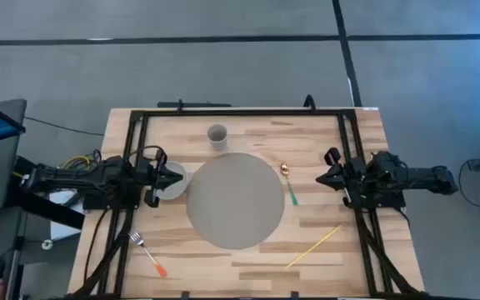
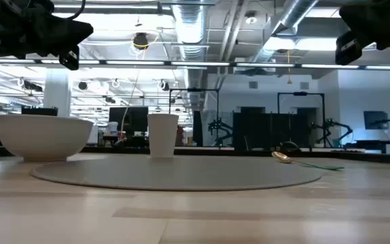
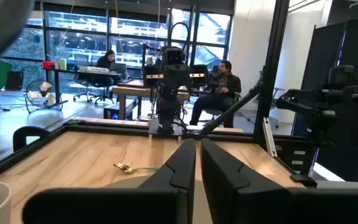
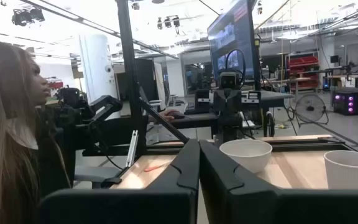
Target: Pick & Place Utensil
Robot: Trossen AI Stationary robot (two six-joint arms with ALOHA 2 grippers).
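A gold-bowled spoon with a green handle (image 1: 289, 185) lies flat on the wood, just right of the round grey mat (image 1: 233, 200); it also shows in the low view (image 2: 296, 159). A fork with an orange handle (image 1: 149, 254) lies near the table's near-left corner. A thin yellow stick (image 1: 313, 247) lies near-right. My left gripper (image 1: 182, 177) is shut and hovers high over the white bowl (image 1: 173, 185). My right gripper (image 1: 318, 178) is shut too, raised just right of the spoon. In both wrist views the fingers (image 3: 197, 144) (image 4: 199, 144) are closed on nothing.
A white cup (image 1: 217, 136) stands beyond the mat, toward the far edge. The bowl (image 2: 43, 137) and cup (image 2: 162, 135) stand upright left of centre. A black frame (image 1: 240, 110) runs along the table's edges. People sit at desks in the room beyond.
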